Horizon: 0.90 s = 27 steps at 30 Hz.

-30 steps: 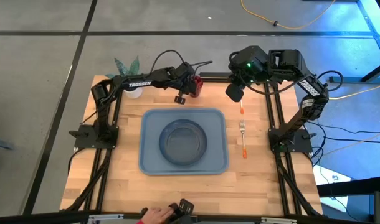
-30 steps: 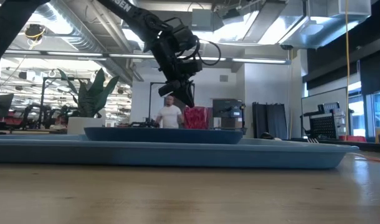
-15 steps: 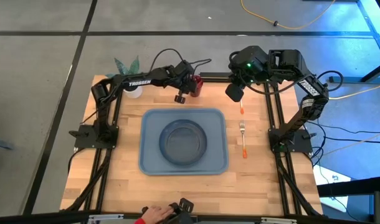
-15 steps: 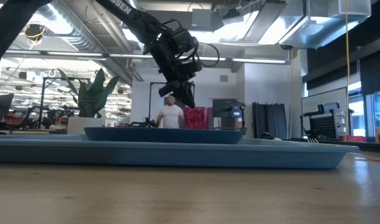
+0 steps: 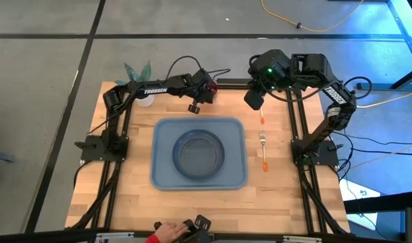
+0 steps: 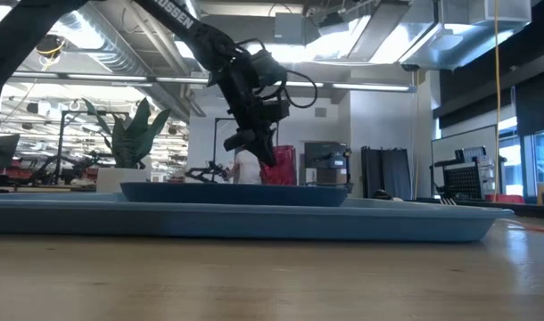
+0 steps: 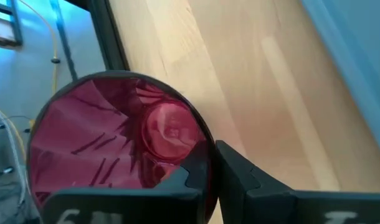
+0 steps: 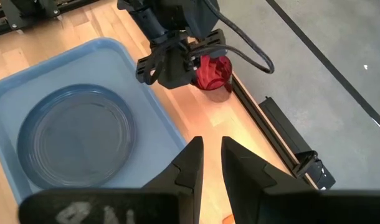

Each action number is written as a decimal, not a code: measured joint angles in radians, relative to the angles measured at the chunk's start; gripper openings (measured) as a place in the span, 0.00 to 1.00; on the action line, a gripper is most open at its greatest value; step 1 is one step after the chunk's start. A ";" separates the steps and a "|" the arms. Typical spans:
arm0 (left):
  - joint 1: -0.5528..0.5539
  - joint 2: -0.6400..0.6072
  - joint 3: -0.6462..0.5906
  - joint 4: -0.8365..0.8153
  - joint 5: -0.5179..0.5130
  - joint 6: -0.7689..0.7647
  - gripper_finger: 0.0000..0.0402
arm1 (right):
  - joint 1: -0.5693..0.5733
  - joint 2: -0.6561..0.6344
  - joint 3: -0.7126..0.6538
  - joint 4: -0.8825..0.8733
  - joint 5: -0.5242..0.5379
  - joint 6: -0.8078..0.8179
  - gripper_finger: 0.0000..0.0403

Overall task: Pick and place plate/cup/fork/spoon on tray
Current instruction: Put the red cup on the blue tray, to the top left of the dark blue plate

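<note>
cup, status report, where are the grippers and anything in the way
Left gripper at the red cup, grip unconfirmed. Right gripper open, waiting at the table's far edge. Plate on tray; fork on table. Nothing in the way.

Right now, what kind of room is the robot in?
Probably a robotics lab in a big open office: exposed ducts and ceiling lights overhead, desks with screens behind, and a wooden workbench on a bare concrete floor with loose cables.

A potted green plant sits at the table's far left corner. A yellow cable trails across the grey floor beyond.
</note>
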<state>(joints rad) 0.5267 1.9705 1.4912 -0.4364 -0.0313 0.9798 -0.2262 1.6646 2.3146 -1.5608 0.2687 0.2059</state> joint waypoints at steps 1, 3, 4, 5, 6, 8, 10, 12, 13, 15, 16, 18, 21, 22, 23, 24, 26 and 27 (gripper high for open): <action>-0.003 0.000 0.000 -0.001 -0.003 0.000 0.02 | 0.000 0.000 0.000 0.000 0.000 -0.001 0.15; -0.010 0.000 0.000 -0.006 -0.004 0.000 0.02 | 0.000 0.000 0.000 0.000 0.000 -0.001 0.15; -0.015 0.000 0.000 -0.007 -0.007 0.000 0.01 | 0.000 0.000 0.000 0.000 0.000 -0.002 0.15; -0.019 -0.002 0.005 -0.018 -0.011 -0.001 0.01 | 0.000 0.000 0.000 0.000 0.000 -0.002 0.15; -0.023 -0.003 0.019 -0.057 -0.010 -0.001 0.01 | -0.001 0.000 0.000 0.000 0.001 -0.002 0.15; -0.032 -0.005 0.066 -0.150 -0.007 -0.014 0.01 | -0.004 0.000 0.000 0.000 0.001 -0.002 0.15; -0.038 -0.007 0.117 -0.227 0.006 -0.035 0.01 | -0.010 0.000 0.000 0.000 0.001 -0.001 0.15; -0.040 -0.008 0.189 -0.314 0.031 -0.082 0.01 | -0.015 0.000 0.000 0.000 0.003 -0.002 0.15; -0.039 -0.010 0.228 -0.366 0.049 -0.109 0.01 | -0.018 0.000 0.000 0.000 0.005 -0.002 0.15; -0.038 -0.018 0.302 -0.465 0.072 -0.156 0.01 | -0.024 0.000 0.000 0.000 0.011 -0.008 0.15; -0.038 -0.018 0.334 -0.516 0.076 -0.177 0.01 | -0.027 0.000 0.000 0.000 0.011 -0.018 0.15; -0.038 -0.016 0.399 -0.636 0.074 -0.226 0.01 | -0.027 0.000 0.000 0.000 0.010 -0.041 0.15; -0.040 -0.018 0.477 -0.766 0.076 -0.280 0.01 | -0.026 0.000 0.000 0.000 -0.026 -0.083 0.15; -0.043 -0.024 0.492 -0.808 0.075 -0.293 0.01 | -0.026 0.000 0.000 0.000 -0.047 -0.098 0.15; -0.045 -0.030 0.500 -0.848 0.075 -0.299 0.01 | -0.026 0.000 0.000 0.000 -0.070 -0.111 0.15; -0.049 -0.040 0.503 -0.879 0.081 -0.309 0.01 | -0.026 0.000 0.000 0.000 -0.087 -0.125 0.15; -0.054 -0.066 0.504 -0.933 0.109 -0.331 0.01 | -0.026 0.000 0.000 0.000 -0.108 -0.139 0.15; -0.059 -0.079 0.505 -0.972 0.125 -0.350 0.01 | -0.026 0.000 0.000 0.000 -0.109 -0.143 0.15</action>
<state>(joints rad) 0.4673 1.8920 1.9962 -1.4079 0.0933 0.6295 -0.2520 1.6646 2.3146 -1.5608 0.1596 0.0628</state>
